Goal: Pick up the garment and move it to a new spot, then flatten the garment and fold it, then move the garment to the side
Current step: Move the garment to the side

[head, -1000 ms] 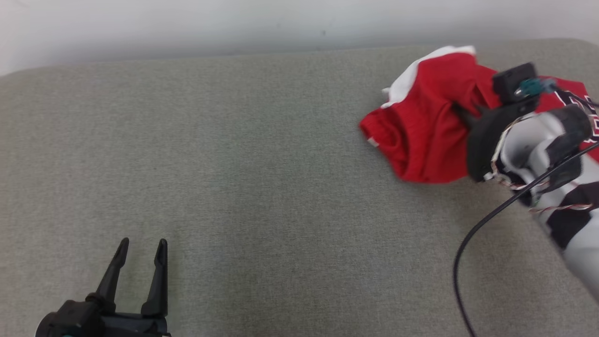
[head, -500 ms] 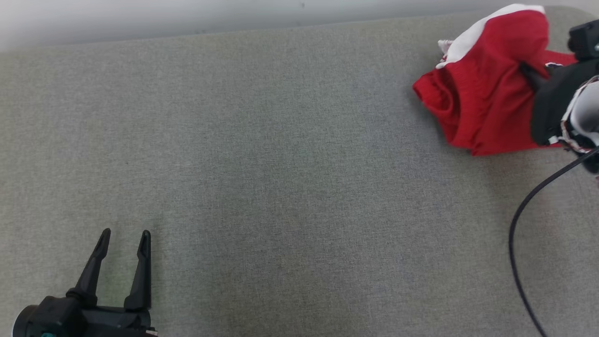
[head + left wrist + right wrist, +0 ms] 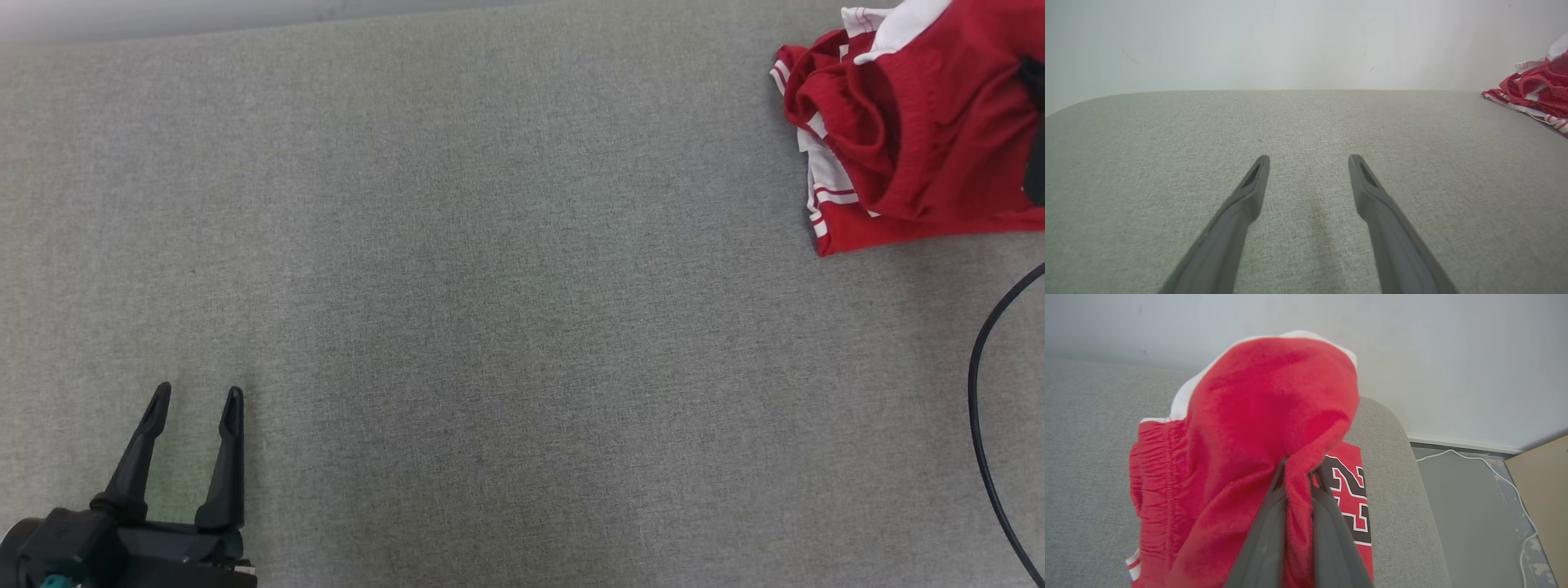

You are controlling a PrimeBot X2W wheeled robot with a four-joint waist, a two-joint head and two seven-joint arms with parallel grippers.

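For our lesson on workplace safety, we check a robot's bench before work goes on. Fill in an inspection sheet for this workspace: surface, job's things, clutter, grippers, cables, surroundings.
Surface: grey woven fabric surface, rounded at its far right corner.
Job's things: red garment with white trim and black numerals, bunched at the far right, one fold raised.
Clutter: nothing seen.
Grippers: left gripper open, over bare fabric at the near left; right gripper shut on a fold of the garment.
Cables: black cable curving over the right side; white cable on the floor.
Surroundings: pale wall behind; tan board on the floor.
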